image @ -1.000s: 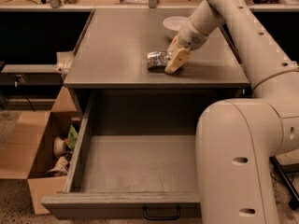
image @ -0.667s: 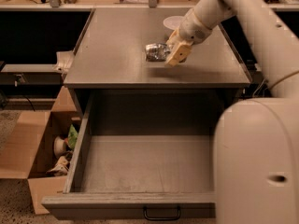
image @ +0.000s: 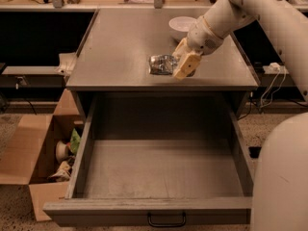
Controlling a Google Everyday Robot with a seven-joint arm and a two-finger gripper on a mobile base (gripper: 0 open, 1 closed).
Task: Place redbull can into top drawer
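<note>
The redbull can (image: 161,64) is a small shiny, crinkled silvery cylinder lying sideways just above or on the grey tabletop (image: 120,47), near its front edge. My gripper (image: 177,66) reaches in from the upper right and is shut on the can's right end; one tan finger (image: 186,65) shows in front of it. I cannot tell whether the can touches the tabletop. The top drawer (image: 163,172) is pulled wide open below the table's front edge, with a plain grey interior and nothing in it. Its black handle (image: 166,220) is centred on the front panel.
A white bowl (image: 182,24) stands on the tabletop behind the gripper. An open brown cardboard box (image: 29,153) holding several items sits on the floor left of the drawer. My arm's white body (image: 284,177) fills the lower right. Cables lie at the right.
The gripper and can rose slightly toward the bowl, then came back down toward the table's front edge. The arm's white body has shifted right in the view.
</note>
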